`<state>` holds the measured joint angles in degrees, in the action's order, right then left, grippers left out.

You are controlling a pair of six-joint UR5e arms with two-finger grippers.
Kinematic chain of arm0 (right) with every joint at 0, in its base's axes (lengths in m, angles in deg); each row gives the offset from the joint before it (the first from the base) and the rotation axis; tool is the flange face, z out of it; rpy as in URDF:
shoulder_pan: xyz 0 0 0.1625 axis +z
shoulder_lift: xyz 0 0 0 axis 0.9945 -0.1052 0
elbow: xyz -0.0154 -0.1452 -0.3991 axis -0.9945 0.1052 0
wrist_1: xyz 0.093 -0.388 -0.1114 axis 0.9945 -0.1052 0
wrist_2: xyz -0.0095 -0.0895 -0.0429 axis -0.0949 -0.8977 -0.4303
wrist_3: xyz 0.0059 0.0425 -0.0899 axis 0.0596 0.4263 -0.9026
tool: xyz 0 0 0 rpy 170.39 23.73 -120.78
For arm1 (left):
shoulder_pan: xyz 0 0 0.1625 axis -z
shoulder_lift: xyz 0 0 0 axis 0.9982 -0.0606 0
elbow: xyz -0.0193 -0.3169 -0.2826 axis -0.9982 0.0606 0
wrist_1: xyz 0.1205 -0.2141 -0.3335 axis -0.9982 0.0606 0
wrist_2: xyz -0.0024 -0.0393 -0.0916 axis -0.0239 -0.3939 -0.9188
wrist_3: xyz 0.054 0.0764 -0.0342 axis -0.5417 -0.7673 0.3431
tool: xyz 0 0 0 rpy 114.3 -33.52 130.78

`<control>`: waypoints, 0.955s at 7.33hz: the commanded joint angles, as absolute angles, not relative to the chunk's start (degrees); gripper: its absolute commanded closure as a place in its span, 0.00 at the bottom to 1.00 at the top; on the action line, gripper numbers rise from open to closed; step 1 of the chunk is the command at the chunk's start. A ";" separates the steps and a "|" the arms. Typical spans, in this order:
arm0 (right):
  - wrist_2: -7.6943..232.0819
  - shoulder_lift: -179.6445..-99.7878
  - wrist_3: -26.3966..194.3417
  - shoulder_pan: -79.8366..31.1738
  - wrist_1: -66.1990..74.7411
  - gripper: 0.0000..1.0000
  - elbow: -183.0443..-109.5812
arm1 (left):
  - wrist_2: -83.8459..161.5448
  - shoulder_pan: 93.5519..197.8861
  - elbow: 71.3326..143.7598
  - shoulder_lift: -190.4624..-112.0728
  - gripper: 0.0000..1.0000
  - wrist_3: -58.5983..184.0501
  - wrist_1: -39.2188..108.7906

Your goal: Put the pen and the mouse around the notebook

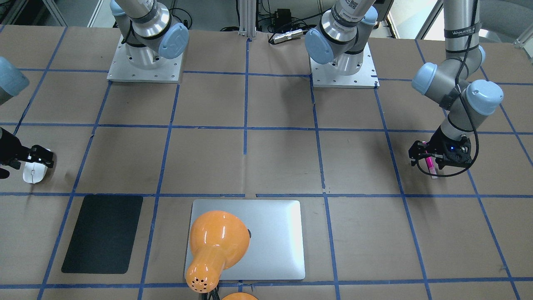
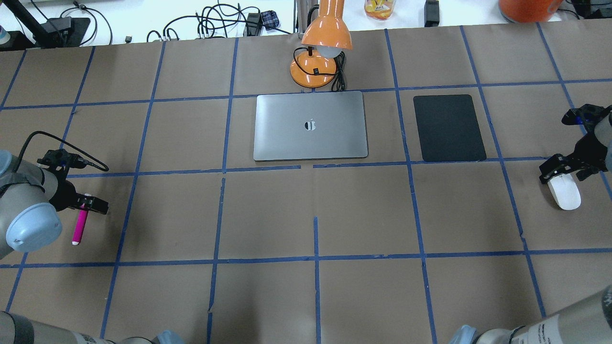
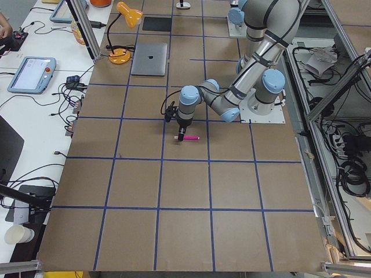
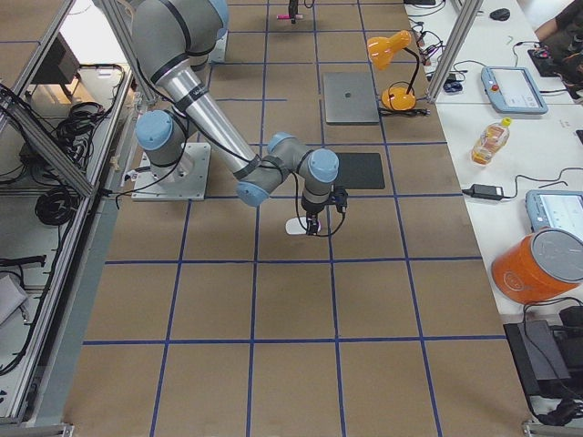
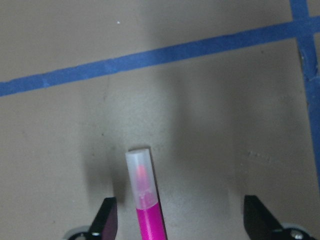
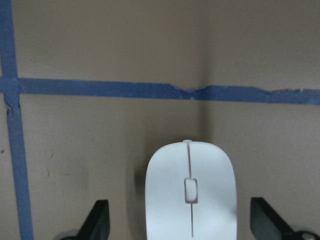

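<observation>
The pink pen (image 5: 150, 222) lies on the brown table at the robot's far left, its pale cap (image 5: 141, 177) pointing away from the wrist. My left gripper (image 5: 182, 222) is open and straddles the pen (image 2: 80, 224) without gripping it, the pen nearer one finger. At the far right, the white mouse (image 6: 190, 192) rests on the table between the open fingers of my right gripper (image 6: 182, 222), whose fingers stand clear of its sides. The silver notebook (image 2: 311, 125) lies closed at the table's far middle, well away from both grippers (image 2: 86, 203) (image 2: 566, 174).
An orange desk lamp (image 2: 320, 48) stands behind the notebook, and its shade (image 1: 216, 241) overhangs part of the lid in the front-facing view. A black mat (image 2: 448, 127) lies to the notebook's right. Blue tape lines cross the brown table.
</observation>
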<state>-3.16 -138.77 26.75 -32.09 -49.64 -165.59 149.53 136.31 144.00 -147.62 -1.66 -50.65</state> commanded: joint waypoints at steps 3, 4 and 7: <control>-5.04 -138.46 26.69 -32.19 -50.38 0.00 -166.08 | 149.33 135.48 144.28 -147.49 1.00 -0.88 -50.47; -6.18 -138.46 26.69 -32.20 -50.29 0.01 -166.52 | 149.33 135.65 144.02 -146.71 1.00 0.69 -49.42; -6.28 -138.46 26.78 -32.20 -50.20 0.09 -166.87 | 149.42 136.97 142.70 -144.25 1.00 13.98 -40.54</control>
